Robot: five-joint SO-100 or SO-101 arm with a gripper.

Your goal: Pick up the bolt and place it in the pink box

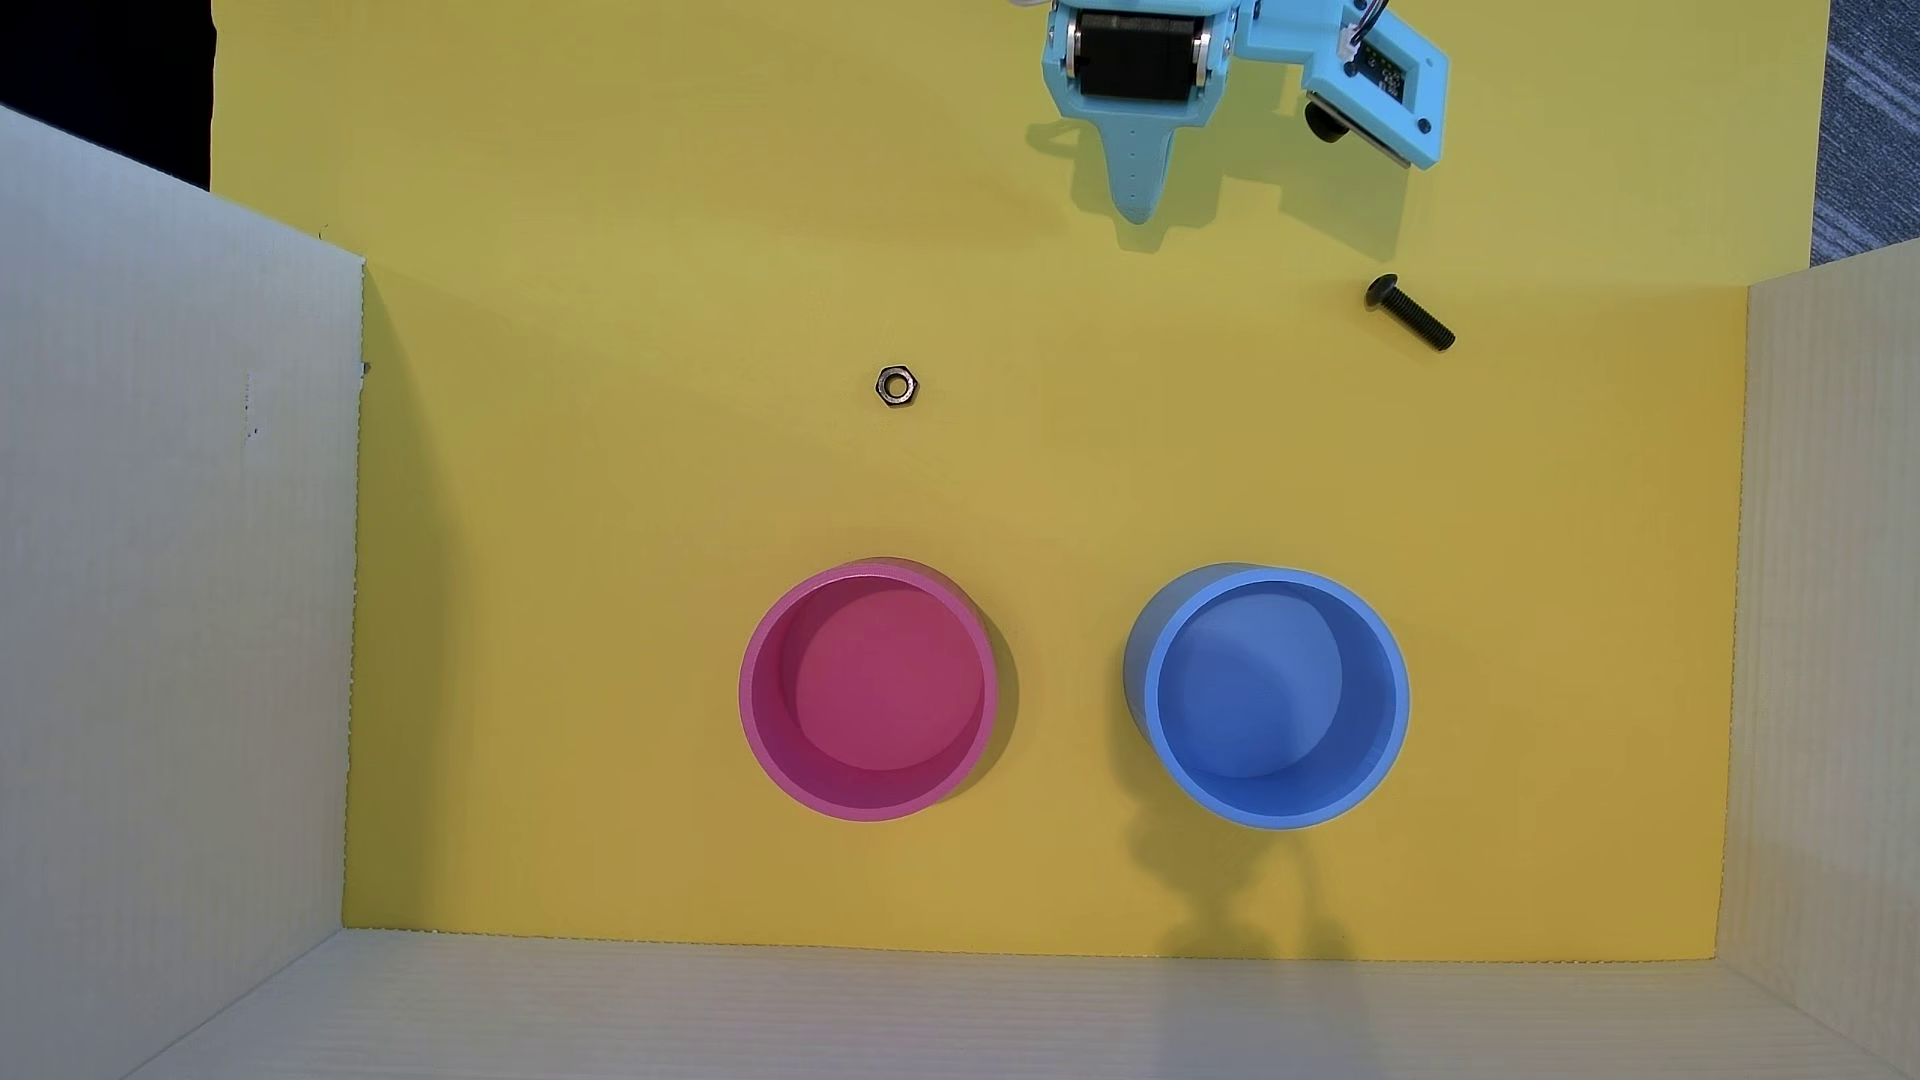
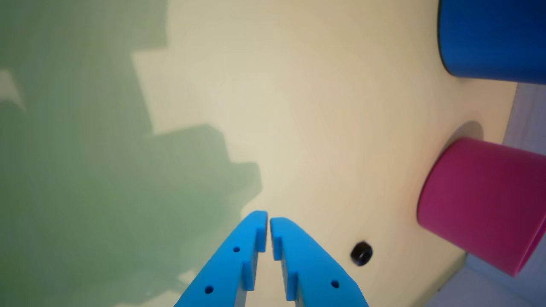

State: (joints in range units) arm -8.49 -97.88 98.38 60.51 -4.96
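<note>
Nothing of the task can be counted as done. The bolt (image 1: 1409, 312) is seen in the overhead view lying flat on the yellow surface (image 1: 623, 498), untouched, off to the right of the gripper (image 1: 1135, 203) and a little further out from the arm than the fingertips; it is not picked up by the wrist view at all. In the wrist view the gripper (image 2: 268, 221) is shown with its two blue fingers drawn nearly together, only a thin slit left between the tips, and nothing is held between them. The small dark ring seen just to the right of the fingers in that view is judged to be the hex nut (image 2: 361, 253), which is also seen in the overhead view (image 1: 896, 385), out ahead of the gripper and to its left; it is not the thing asked for. The pink box (image 1: 869, 691) is found well ahead of the gripper, empty, with the blue container (image 1: 1273, 696) standing beside it, apart, also empty. All of the work is therefore judged to remain: the fingers must be opened, brought over the bolt, closed on it, and the bolt carried forward to the pink box and released there.
</note>
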